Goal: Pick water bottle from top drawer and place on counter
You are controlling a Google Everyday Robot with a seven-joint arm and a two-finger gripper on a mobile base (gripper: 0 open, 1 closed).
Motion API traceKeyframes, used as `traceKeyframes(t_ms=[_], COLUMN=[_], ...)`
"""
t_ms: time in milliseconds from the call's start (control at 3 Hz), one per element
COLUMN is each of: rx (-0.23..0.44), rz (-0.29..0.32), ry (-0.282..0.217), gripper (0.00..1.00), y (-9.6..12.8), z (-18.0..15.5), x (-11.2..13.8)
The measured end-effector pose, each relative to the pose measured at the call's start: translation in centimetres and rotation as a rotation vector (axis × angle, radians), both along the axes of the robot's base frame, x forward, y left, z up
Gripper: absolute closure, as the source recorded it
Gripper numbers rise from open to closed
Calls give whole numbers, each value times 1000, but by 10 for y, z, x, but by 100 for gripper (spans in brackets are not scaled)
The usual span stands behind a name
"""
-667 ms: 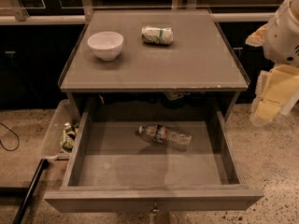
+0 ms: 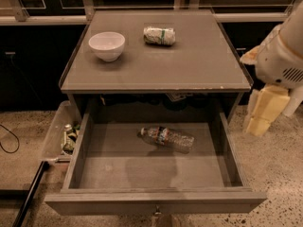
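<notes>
The water bottle point(image 2: 166, 137) lies on its side on the bare floor of the open top drawer point(image 2: 118, 167), towards the back, cap pointing left. The counter point(image 2: 189, 63) is the grey tabletop above the drawer. My gripper point(image 2: 263, 111), pale yellow below the white arm, hangs outside the drawer past its right side, level with the counter's front right corner and well to the right of the bottle. It holds nothing that I can see.
A white bowl point(image 2: 107, 45) and a white-and-green wrapped packet point(image 2: 159, 35) sit on the counter. A small clear bin of cans point(image 2: 66, 136) stands on the floor left of the drawer. A dark bar point(image 2: 28, 197) lies at the lower left.
My gripper has dropped slightly and moved a little left, towards the drawer's right side. The bottle, bowl and packet have not moved.
</notes>
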State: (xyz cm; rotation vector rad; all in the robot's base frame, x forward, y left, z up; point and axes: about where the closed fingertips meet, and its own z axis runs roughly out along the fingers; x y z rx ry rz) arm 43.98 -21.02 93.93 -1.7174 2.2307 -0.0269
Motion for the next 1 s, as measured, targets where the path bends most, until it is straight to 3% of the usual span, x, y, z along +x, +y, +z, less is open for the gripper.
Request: traceKeyframes(t_ms=[333,1000], rx=[39,140], rz=[20,48], ry=[40,64], gripper=[0,0], y=[5,15], z=[-68,-168], x=[6,37])
